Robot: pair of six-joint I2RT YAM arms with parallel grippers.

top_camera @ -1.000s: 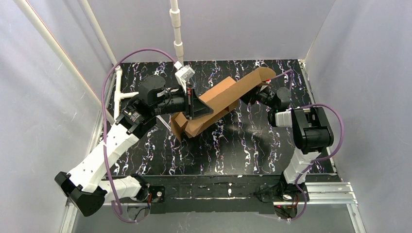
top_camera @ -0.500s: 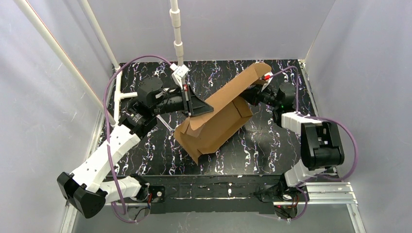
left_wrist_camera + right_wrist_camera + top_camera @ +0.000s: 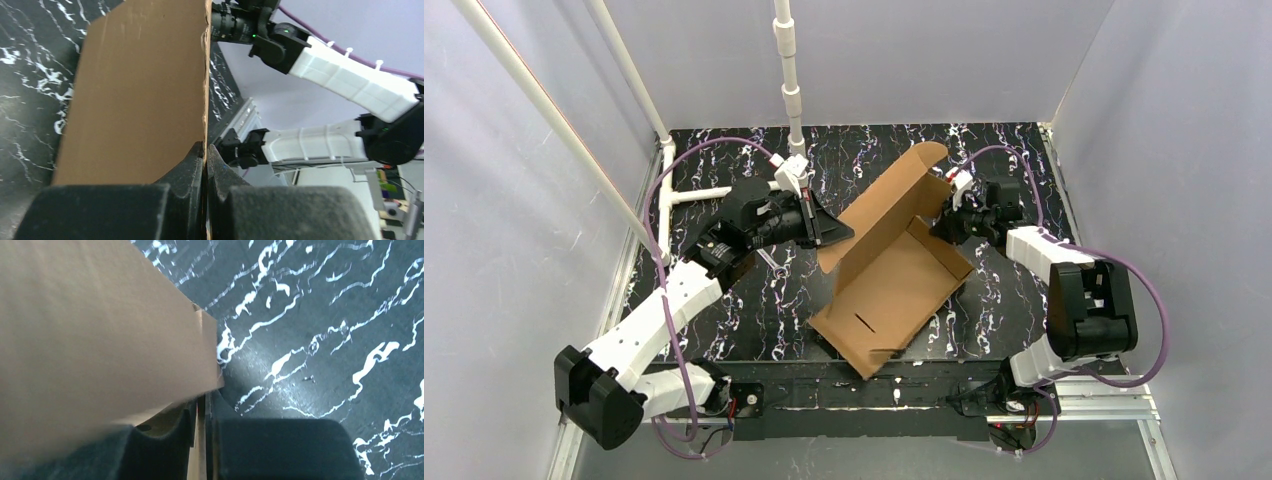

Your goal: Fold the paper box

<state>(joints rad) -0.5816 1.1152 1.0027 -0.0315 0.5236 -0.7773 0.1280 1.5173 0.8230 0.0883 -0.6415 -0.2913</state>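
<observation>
Grey walls (image 3: 1184,150) are closing in a black, white-veined counter (image 3: 754,320) in the top view, with a white pipe (image 3: 789,70) standing at the far edge. The box (image 3: 894,285) is held up at a tilt over the middle of the counter, open face up, with its long axis running diagonally from near-left to far-right. One long panel is standing up along its far-left side. The left arm is reaching in with its elbow bent, and the left claw (image 3: 836,236) is meeting that panel at its near-left end. The right arm is doubling back from the right, and the right claw (image 3: 938,228) is touching the box's far-right end. Only this view is showing the whole box and both arms.

The left wrist view is giving the grip itself. The left claw (image 3: 205,150) is pinching the thin edge of the box (image 3: 135,90), whose panel is running edge-on away from the camera. The right arm (image 3: 345,75) is crossing behind it, above the counter (image 3: 30,60).

The right wrist view is looking down at the counter (image 3: 325,315). The right claw (image 3: 201,407) is clamping a thin strip of the box (image 3: 90,330), whose blurred brown face is filling the left half.
</observation>
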